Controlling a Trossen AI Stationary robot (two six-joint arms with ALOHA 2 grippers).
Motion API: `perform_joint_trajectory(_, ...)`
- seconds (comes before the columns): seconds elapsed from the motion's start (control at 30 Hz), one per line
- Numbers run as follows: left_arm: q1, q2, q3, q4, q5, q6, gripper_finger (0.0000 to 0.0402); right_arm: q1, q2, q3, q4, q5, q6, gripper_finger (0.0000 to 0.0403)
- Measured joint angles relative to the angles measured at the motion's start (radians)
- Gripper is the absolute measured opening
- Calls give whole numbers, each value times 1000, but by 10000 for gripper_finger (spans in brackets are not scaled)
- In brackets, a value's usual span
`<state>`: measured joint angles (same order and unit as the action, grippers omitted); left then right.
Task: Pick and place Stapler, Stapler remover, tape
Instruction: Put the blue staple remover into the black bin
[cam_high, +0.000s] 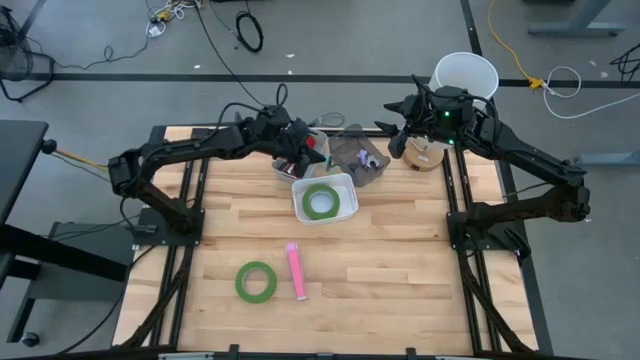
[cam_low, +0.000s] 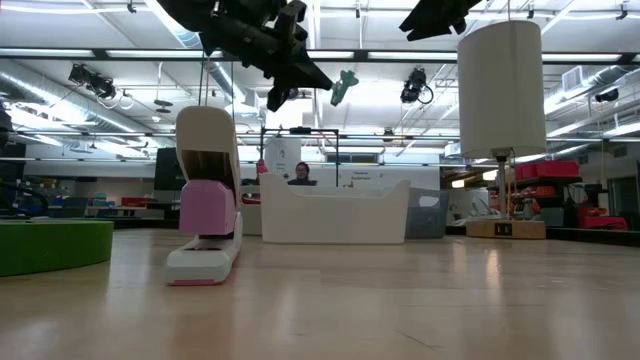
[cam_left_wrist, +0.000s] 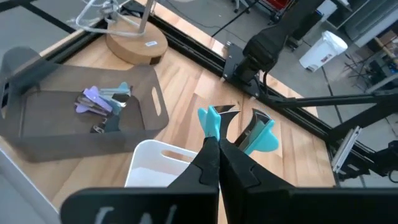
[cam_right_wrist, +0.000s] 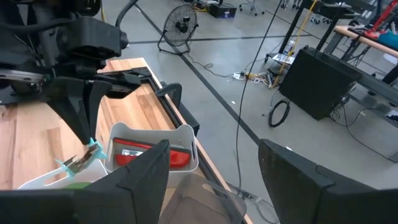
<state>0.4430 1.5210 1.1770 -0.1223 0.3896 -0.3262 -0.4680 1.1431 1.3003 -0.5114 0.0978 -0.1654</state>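
Left gripper (cam_left_wrist: 214, 144) clenched on teal staple remover (cam_left_wrist: 239, 127), chrome jaws, held in air above white bin (cam_high: 325, 198) holding one green tape roll (cam_high: 320, 202). Second green roll (cam_high: 256, 282) beside pink stapler (cam_high: 296, 270) on table (cam_high: 380, 270). No legible writing. Right gripper (cam_right_wrist: 211, 177) unclenched, empty.

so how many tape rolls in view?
2. One green ring-shaped tape roll lies loose on the wooden table, another green roll sits in the white bin, and a red stapler sits in the smaller white bin behind.
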Motion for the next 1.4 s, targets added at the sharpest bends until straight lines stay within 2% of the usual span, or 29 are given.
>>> perform_joint_trajectory(0.43,-5,-1,0,-74,-3,39,0,0,0,0,-2,0,3,245)
perform_joint_trajectory(0.77,-7,-1,0,-199,-35,93,0,0,0,0,-2,0,3,245)
perform_joint_trajectory(1.13,-46,72,0,-204,-40,108,0,0,0,0,-2,0,8,245)
perform_joint_trajectory(1.4,-60,130,-1,-141,-27,103,0,0,0,0,-3,0,19,245)
